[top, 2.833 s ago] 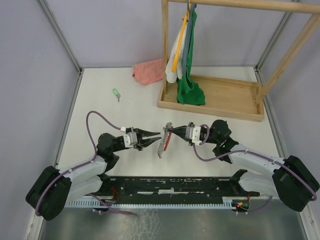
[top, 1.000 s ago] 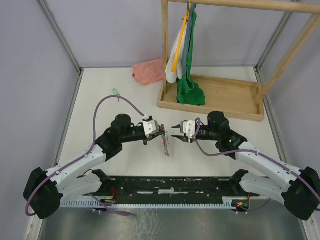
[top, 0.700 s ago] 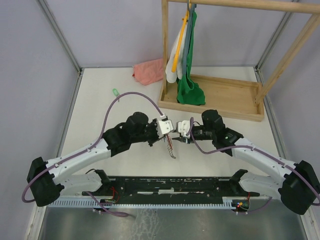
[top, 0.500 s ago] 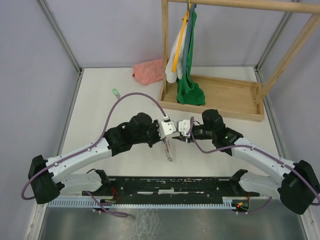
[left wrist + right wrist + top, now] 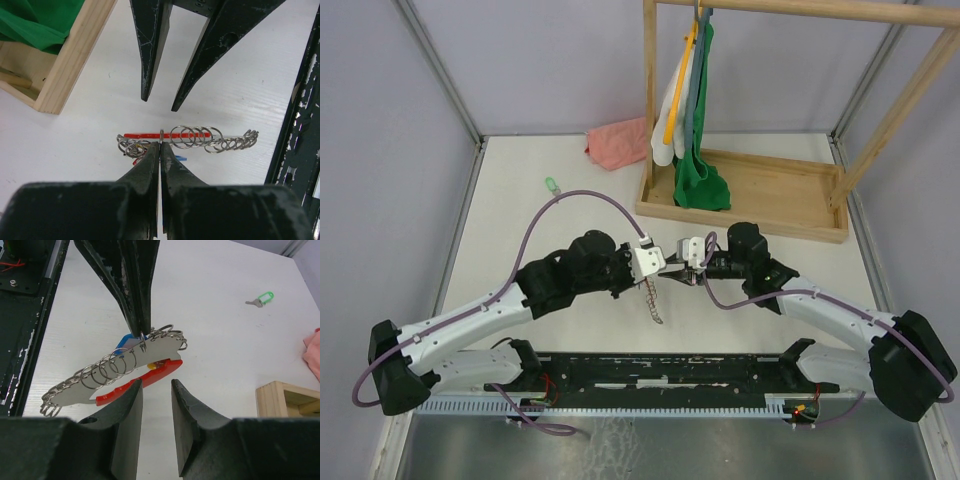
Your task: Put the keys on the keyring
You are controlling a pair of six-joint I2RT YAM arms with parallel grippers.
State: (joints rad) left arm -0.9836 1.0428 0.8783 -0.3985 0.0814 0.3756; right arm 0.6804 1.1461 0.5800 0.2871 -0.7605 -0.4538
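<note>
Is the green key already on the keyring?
No, the green key lies alone on the table, well apart from the keyring pinched by the left gripper.

The keyring (image 5: 192, 137) has swapped sides: a few seconds back the right gripper (image 5: 156, 383) had it, now the left gripper (image 5: 160, 145) pinches it by one ring, with the chain dangling below. The left wrist sits further in toward the middle, and its purple cable (image 5: 585, 192) arches higher. The right gripper has let go and edged closer, jaws apart, tips almost meeting the left's.
</note>
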